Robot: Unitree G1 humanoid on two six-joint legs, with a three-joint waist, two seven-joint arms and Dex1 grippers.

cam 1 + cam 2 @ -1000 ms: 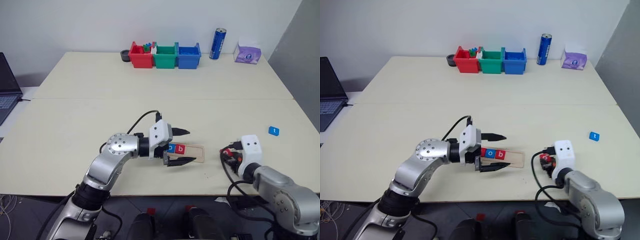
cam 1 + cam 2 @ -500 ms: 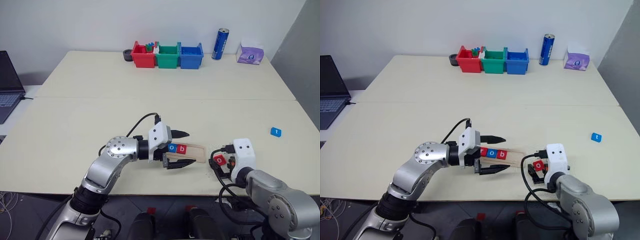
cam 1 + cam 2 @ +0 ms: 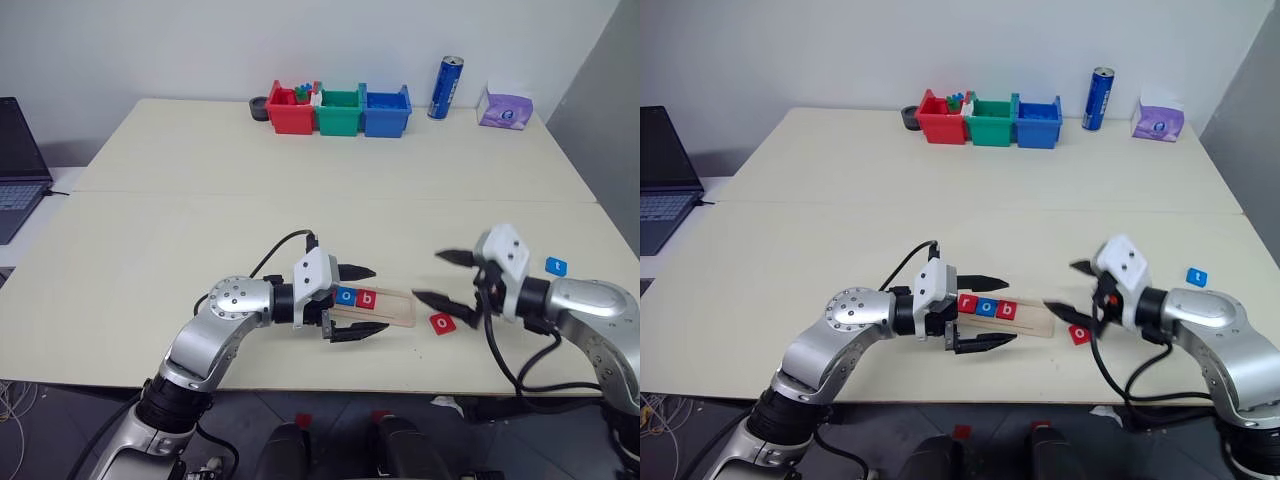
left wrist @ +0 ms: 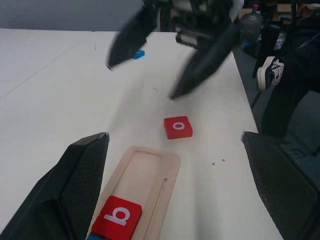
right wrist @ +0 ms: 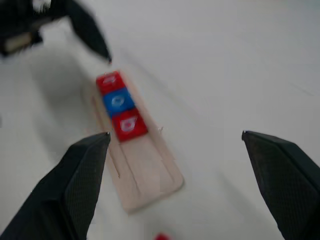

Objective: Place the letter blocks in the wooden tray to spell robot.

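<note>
The wooden tray (image 3: 392,309) lies near the table's front edge. It holds three letter blocks in a row: a red one (image 3: 966,303), a blue "o" (image 3: 346,295) and a red "b" (image 3: 367,298). Its right part is bare. My left gripper (image 3: 377,298) is open, with one finger on each side of the tray. A red "o" block (image 3: 442,322) lies flat on the table just right of the tray. My right gripper (image 3: 441,279) hovers open above that block, touching nothing. A blue "t" block (image 3: 557,266) lies farther right.
Red (image 3: 283,109), green (image 3: 339,109) and blue (image 3: 386,110) bins stand at the table's far edge, with a blue can (image 3: 445,88) and a purple tissue pack (image 3: 505,109) to their right. A laptop (image 3: 18,165) sits off the left edge.
My right gripper has opened wide, turned and lifted off the red "o" block, which now lies free beside the tray. The left gripper has stayed put.
</note>
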